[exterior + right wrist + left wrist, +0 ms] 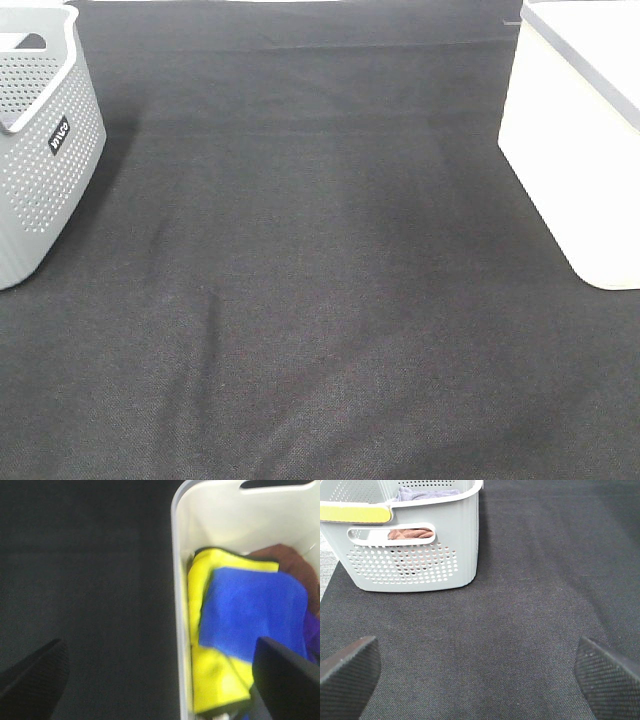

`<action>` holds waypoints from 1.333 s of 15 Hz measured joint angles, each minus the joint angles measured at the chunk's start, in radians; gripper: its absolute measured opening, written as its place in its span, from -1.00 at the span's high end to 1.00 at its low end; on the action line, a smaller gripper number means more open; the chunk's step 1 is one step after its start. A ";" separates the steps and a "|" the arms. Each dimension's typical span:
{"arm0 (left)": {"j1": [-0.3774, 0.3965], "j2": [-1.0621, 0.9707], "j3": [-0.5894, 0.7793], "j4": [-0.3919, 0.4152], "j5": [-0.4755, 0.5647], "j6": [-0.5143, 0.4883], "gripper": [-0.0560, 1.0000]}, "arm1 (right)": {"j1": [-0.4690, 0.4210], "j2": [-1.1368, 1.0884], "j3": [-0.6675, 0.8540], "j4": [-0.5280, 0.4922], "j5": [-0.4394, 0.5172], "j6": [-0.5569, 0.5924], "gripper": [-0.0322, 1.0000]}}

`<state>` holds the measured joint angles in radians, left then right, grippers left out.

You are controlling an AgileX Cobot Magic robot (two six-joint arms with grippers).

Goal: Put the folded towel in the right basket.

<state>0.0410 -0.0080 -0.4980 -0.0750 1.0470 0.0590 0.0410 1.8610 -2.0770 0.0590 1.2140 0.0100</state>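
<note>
Black woven cloth covers the counter (pixel 320 300), which carries a grey basket (pixel 40 170) at one edge and a white basket (pixel 570 170) at the other, well apart. The left pincer (pixel 479 677) hangs wide open above bare counter, its two dark, ribbed fingers (pixel 347 675) spread far apart with nothing between them. The grey basket stands ahead of it, toward the side of one finger and clear of both. Its perforated wall faces the pincer, a brown cloth (pixel 410 533) shows through the handle slot, a grey-blue cloth (pixel 427 494) lies inside near the far rim, and a yellow strip (pixel 352 513) lies along the near rim. The right pincer (pixel 160 675) is spread wide too and holds nothing: one finger hangs over the counter, the other over the inside of the white basket, and the basket's wall runs between them. The blue towel (pixel 250 610), folded flat, lies in the white basket just ahead of that second finger, resting on a yellow towel (pixel 215 680) that lies against the wall. Farther from the pincer, beyond the blue towel, a brown towel (pixel 295 562) shows, and a purple cloth (pixel 314 635) lies just beside the blue one at the edge of view.
</note>
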 joint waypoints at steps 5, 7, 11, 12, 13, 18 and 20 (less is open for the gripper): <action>0.000 0.000 0.000 0.000 0.000 0.001 -0.96 | 0.003 -0.553 0.675 -0.053 -0.005 0.013 -0.93; 0.000 0.000 0.000 0.000 0.000 0.001 -0.96 | 0.003 -0.833 0.937 -0.054 -0.034 0.025 -0.93; 0.000 0.000 0.000 0.000 0.000 0.002 -0.96 | 0.003 -1.385 1.372 -0.059 -0.120 0.028 -0.93; 0.000 0.000 0.000 0.000 0.000 0.002 -0.96 | 0.003 -1.479 1.434 -0.059 -0.122 0.023 -0.93; 0.000 0.000 0.000 0.000 0.000 0.002 -0.96 | 0.003 -1.575 1.495 -0.059 -0.127 0.019 -0.93; 0.000 0.000 0.000 0.000 0.000 0.002 -0.96 | 0.003 -1.854 1.617 -0.059 -0.108 -0.001 -0.93; 0.000 0.000 0.000 0.000 0.000 0.002 -0.96 | 0.003 -1.864 1.620 -0.072 -0.110 -0.010 -0.93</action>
<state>0.0410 -0.0080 -0.4980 -0.0750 1.0470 0.0610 0.0440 -0.0030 -0.4570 -0.0130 1.1040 0.0000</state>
